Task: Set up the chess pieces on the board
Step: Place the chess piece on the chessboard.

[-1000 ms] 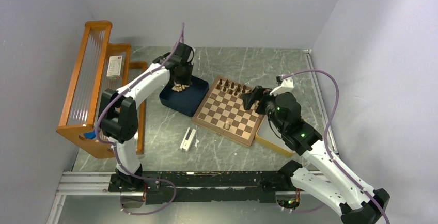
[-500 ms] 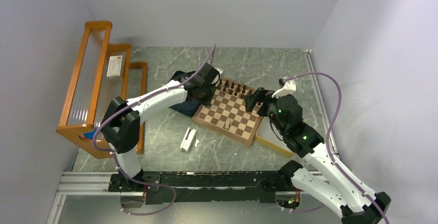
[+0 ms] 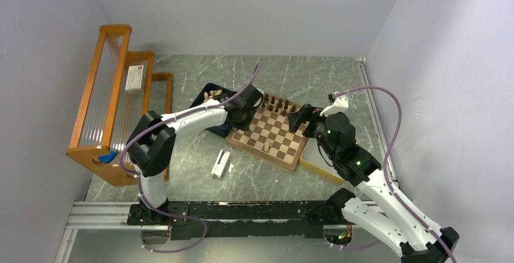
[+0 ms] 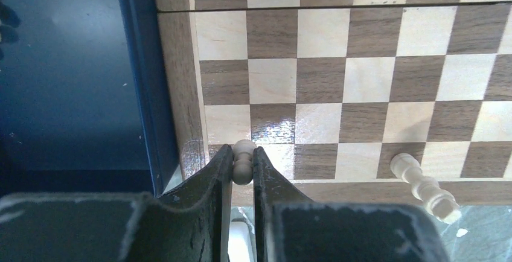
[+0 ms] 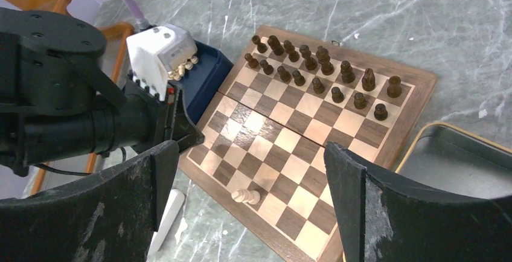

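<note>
**Swung over from the blue tray: left gripper brings a pale pawn to the board**

Over the last second the left arm has left the blue tray and reached across to the board's near-left corner, while the right arm has barely shifted. The left gripper is clenched on the pale pawn. Its fingers pinch the neck just below the round head, so the base hangs free to be set down square. The pawn hovers over the corner squares just inside the rim that runs along the tray. Whether its base already touches wood cannot be told from the wrist view.

That spot makes sense. The dark pieces already fill the two far rows, so the pale side belongs along the near edge. One other pale piece stands there in the nearest row, a few squares along. More pale pieces wait in the blue tray, which sits just beside the board's left rim, a short carry for this arm.

The right gripper hangs spread wide, holding nothing, above the board's right edge near the yellow-rimmed tray. Judging by the full far rows, the dark side is done and the right arm is simply keeping out of the way.

Next the pawn likely needs lowering straight onto its square before release, since a tilt would topple so small a base.
</note>
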